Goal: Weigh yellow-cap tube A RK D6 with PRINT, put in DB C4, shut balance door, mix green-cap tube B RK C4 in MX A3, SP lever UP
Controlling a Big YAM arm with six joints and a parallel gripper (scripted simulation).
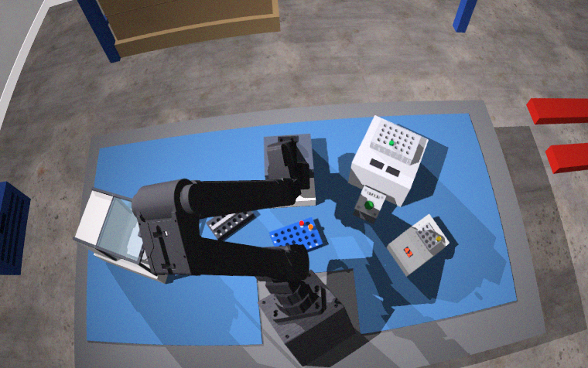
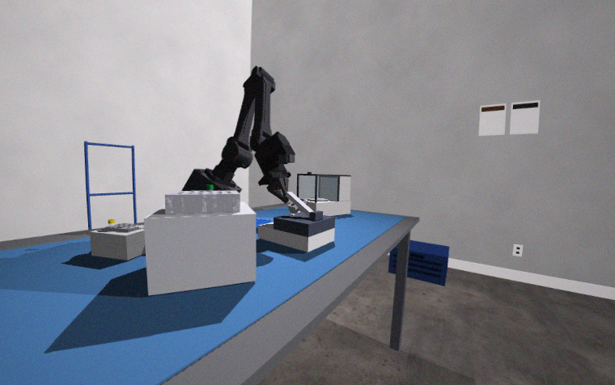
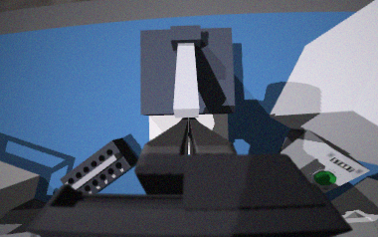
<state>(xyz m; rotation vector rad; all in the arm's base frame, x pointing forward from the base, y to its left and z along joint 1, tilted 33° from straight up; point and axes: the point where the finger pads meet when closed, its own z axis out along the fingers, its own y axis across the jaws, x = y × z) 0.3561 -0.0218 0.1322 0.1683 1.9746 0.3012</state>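
My gripper is shut and empty, its tips at the near, raised end of the pale SP lever. In the side view the lever slants up from the dark top of the spectrophotometer toward the gripper. From above the arm's wrist hides most of the spectrophotometer. The green-capped tube B stands in the mixer's block. The yellow-capped tube A stands in the dry block.
The blue rack holds a red-capped and an orange-capped tube. The magnet block lies left of it. The balance is at the far left, partly under my arm. The mixer's green START key faces the rack.
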